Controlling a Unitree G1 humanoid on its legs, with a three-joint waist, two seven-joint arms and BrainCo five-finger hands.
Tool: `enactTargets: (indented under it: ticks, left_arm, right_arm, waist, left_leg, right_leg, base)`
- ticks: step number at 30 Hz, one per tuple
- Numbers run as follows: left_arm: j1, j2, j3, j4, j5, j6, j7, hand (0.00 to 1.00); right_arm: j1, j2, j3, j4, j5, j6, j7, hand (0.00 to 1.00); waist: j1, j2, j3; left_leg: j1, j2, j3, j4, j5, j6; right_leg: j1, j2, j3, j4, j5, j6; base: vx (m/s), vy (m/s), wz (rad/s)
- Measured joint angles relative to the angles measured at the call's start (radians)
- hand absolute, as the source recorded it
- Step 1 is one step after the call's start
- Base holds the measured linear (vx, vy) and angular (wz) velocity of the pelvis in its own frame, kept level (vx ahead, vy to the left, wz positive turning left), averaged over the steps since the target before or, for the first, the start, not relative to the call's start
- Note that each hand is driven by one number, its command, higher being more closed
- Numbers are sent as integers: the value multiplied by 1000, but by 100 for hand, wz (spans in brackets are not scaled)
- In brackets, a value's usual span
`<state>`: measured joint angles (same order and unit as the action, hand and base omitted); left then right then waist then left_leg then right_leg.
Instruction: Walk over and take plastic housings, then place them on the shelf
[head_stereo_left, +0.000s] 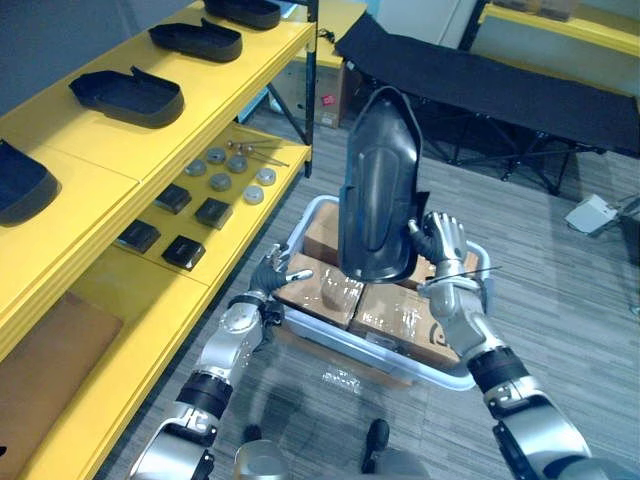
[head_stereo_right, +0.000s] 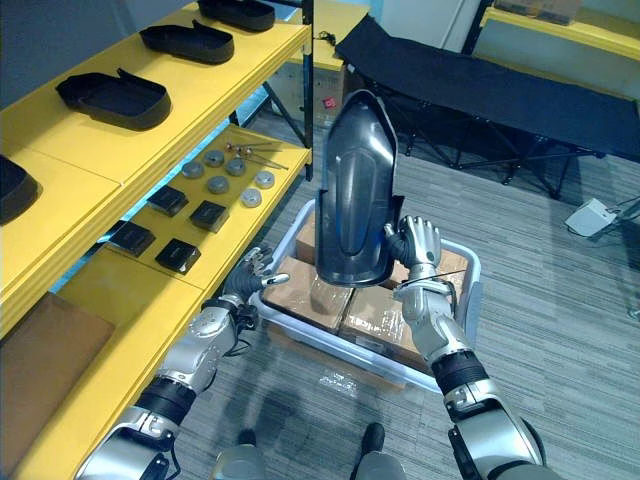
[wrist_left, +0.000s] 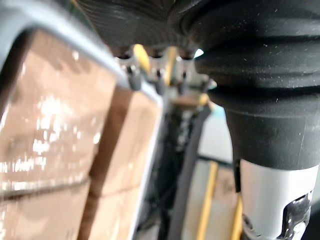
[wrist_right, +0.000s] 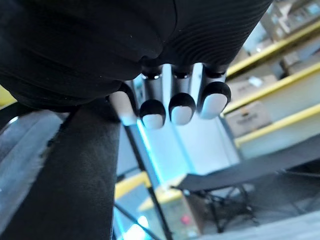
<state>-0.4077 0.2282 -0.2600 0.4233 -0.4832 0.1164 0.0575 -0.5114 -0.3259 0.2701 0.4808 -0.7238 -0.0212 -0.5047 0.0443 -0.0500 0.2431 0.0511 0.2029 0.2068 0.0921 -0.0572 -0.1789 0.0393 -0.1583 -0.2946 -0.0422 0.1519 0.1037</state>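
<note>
Right hand (head_stereo_left: 441, 246) upright, curled around vertical plastic housing (head_stereo_left: 378, 185).

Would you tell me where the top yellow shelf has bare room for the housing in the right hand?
On the top shelf, bare room for the held housing lies between the nearest housing and the second housing, and all along the front edge. The lower level is crowded with black blocks and metal discs.
</note>
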Motion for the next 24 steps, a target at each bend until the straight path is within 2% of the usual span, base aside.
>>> enactTargets:
  ticks: [2,4,8,18,24]
  left_arm:
    - [-4,-3,-11,21,-65,30,-6,0]
    - [-9,-2,-18,23,-98,40,-14,0]
    - [-36,-3,-27,23,-124,47,-23,0]
    - [-45,-2,-27,21,-306,66,-50,0]
    - [-47,-1,-29,-23,-424,61,-147,0]
  right_arm:
    - [8,-7,19,-2,-33,-24,0,100]
    - [10,-13,23,-3,-45,-45,0,100]
    - [10,-16,25,-9,-80,-71,0,100]
    - [23,-58,27,-38,-116,-109,1,100]
    - [38,-79,46,-38,-115,-110,2,100]
  waist:
    - [-4,6,-35]
    - [-5,10,-50]
    - [-6,11,-54]
    - [-23,13,-61]
    - [-34,15,-62]
  left_leg:
    - [4,-3,0,-17,11,0]
    - [4,-5,0,-17,12,-1]
    - [10,-10,0,-16,12,0]
    - [18,-18,0,-29,15,2]
    - [18,-24,0,-29,15,2]
  right_leg:
    - [0,0,0,-6,2,1]
    - [0,-1,0,-6,3,2]
    - [5,-5,2,-7,5,5]
    - [23,-8,0,-37,22,6]
    - [21,-15,0,-37,23,7]
  base:
    - [8,2,2]
    - [0,0,0]
    - [0,0,0]
    - [0,0,0]
    - [0,0,0]
